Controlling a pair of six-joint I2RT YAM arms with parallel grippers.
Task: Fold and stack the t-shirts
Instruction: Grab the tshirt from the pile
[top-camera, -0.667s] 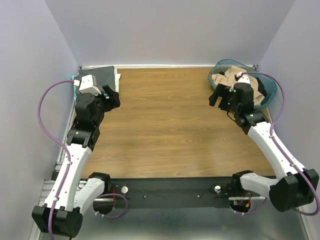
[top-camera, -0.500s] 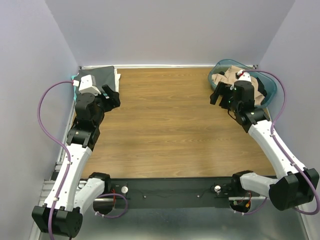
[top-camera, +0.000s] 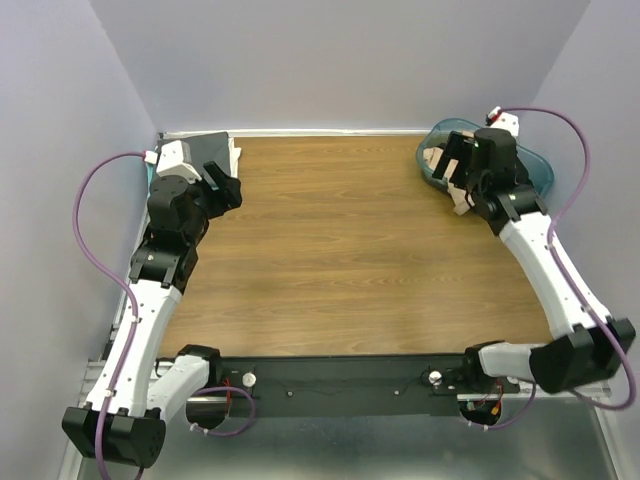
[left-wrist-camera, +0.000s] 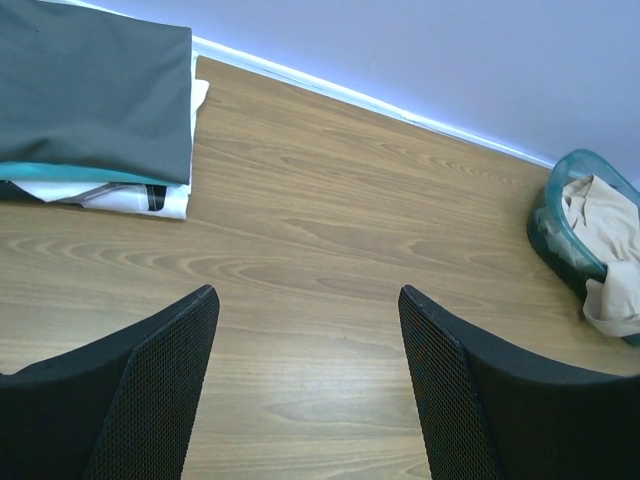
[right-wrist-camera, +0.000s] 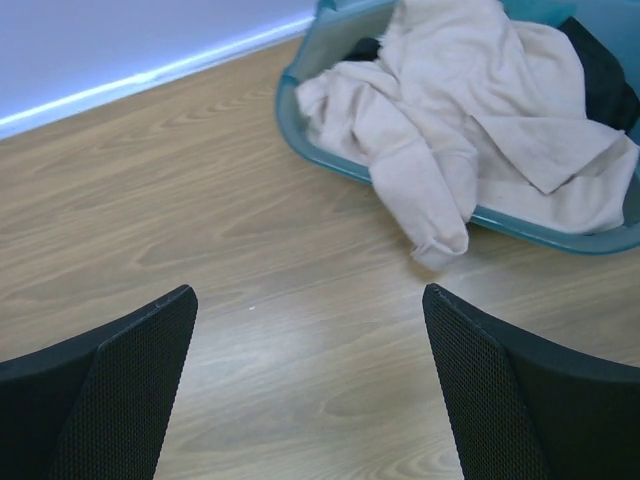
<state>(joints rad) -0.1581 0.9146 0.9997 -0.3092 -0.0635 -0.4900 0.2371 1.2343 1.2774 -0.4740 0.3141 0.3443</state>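
Observation:
A stack of folded t-shirts (top-camera: 222, 152) lies at the table's far left corner, a dark grey shirt (left-wrist-camera: 95, 95) on top, a teal one (left-wrist-camera: 60, 174) and a white one (left-wrist-camera: 130, 197) under it. A crumpled tan t-shirt (right-wrist-camera: 470, 110) fills the teal tub (right-wrist-camera: 310, 130) at the far right, one sleeve hanging over the rim onto the table. A black shirt (right-wrist-camera: 600, 70) shows beneath it. My left gripper (top-camera: 226, 186) is open and empty beside the stack. My right gripper (top-camera: 455, 165) is open and empty, raised at the tub's near-left rim.
The teal tub (top-camera: 540, 172) stands in the far right corner, also visible in the left wrist view (left-wrist-camera: 552, 235). Pale walls close the table at the back and both sides. Purple cables loop from both arms.
My right gripper has risen and moved back over the tub's left edge. My left arm has stayed beside the stack.

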